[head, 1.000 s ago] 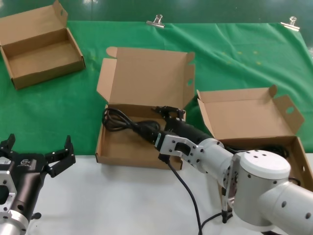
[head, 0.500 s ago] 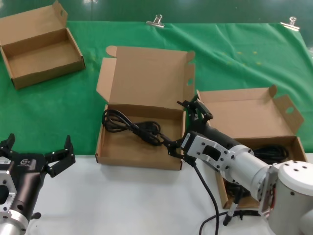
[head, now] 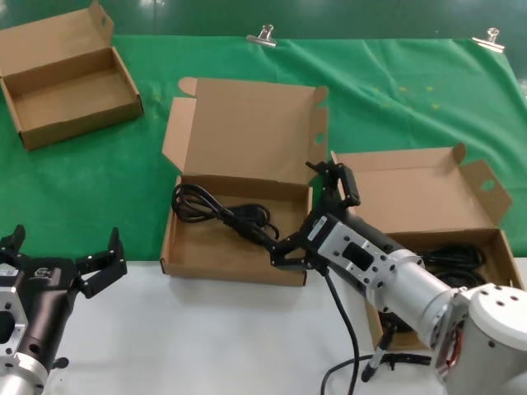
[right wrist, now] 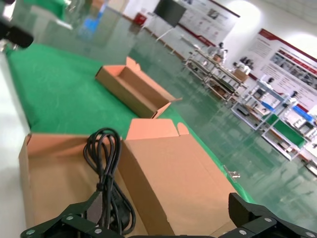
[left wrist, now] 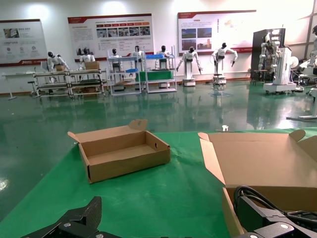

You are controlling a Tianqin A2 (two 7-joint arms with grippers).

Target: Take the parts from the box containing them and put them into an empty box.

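One black power cord (head: 224, 214) lies coiled in the tray of the squarish middle box (head: 247, 132), also seen in the right wrist view as the cord (right wrist: 106, 171) beside the box lid (right wrist: 173, 183). More cords (head: 451, 260) sit in the oblong right-hand box (head: 412, 193). My right gripper (head: 308, 216) hangs open over the middle box's right wall with nothing between its fingers (right wrist: 74, 221). At the lower left, over the white table, my left gripper (head: 64, 257) stands open and idle.
A third, smaller cardboard box (head: 70, 78) lies open at the far left on the green cloth (head: 395, 90); it also shows in the left wrist view (left wrist: 124, 153). Two metal clips (head: 262, 35) hold the cloth's far edge. White table surface (head: 206, 337) runs along the front.
My right gripper has drawn back out of the middle box toward its right wall, leaving the cord lying in the tray. The left arm has not moved.
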